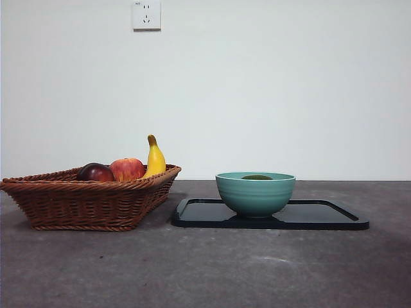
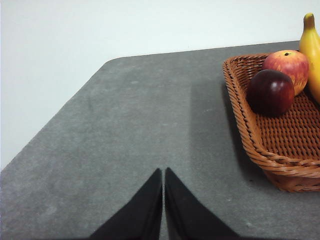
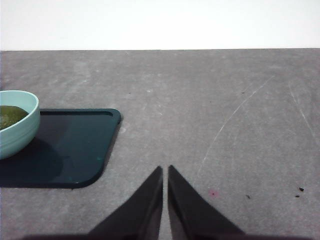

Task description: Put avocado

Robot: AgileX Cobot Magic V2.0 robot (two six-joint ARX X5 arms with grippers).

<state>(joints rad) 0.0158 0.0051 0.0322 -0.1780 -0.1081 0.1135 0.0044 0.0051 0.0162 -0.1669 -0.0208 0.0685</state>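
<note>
The dark green avocado (image 1: 257,177) lies inside the teal bowl (image 1: 255,194); only its top shows over the rim. It also shows in the right wrist view (image 3: 9,116) inside the bowl (image 3: 20,130). The bowl stands on a black tray (image 1: 321,215). My left gripper (image 2: 163,172) is shut and empty over bare table, to the side of the wicker basket (image 2: 260,145). My right gripper (image 3: 165,170) is shut and empty over bare table, beside the tray (image 3: 75,150). Neither gripper shows in the front view.
The wicker basket (image 1: 90,199) on the left holds a dark red-purple fruit (image 1: 95,172), a red apple (image 1: 127,169) and a banana (image 1: 155,158). A wall socket (image 1: 146,14) is on the wall behind.
</note>
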